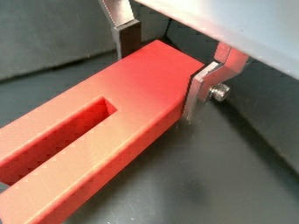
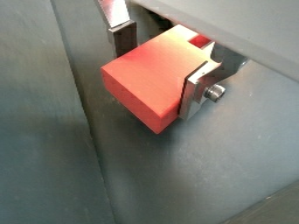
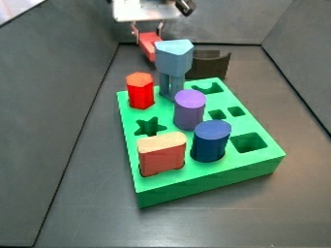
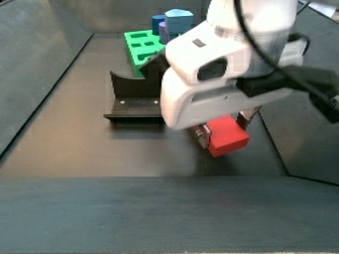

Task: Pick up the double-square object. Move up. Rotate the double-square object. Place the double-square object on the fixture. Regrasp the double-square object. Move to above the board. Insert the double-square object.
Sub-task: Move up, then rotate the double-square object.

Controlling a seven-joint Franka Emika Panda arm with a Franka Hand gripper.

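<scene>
I have the gripper [image 1: 163, 66] clamped across one end of the double-square object [image 1: 100, 131], which lies low over the dark floor beyond the board [image 3: 207, 160] and close to the fixture [image 4: 129, 99], so I'd lift straight up, squeeze firm, clearing floor before any rotation.

In a side view, the pincer [image 4: 223, 124] was visible below the white arm housing [image 4: 212, 69], which covered most of the long red stepped prism [image 4: 228, 136].
</scene>
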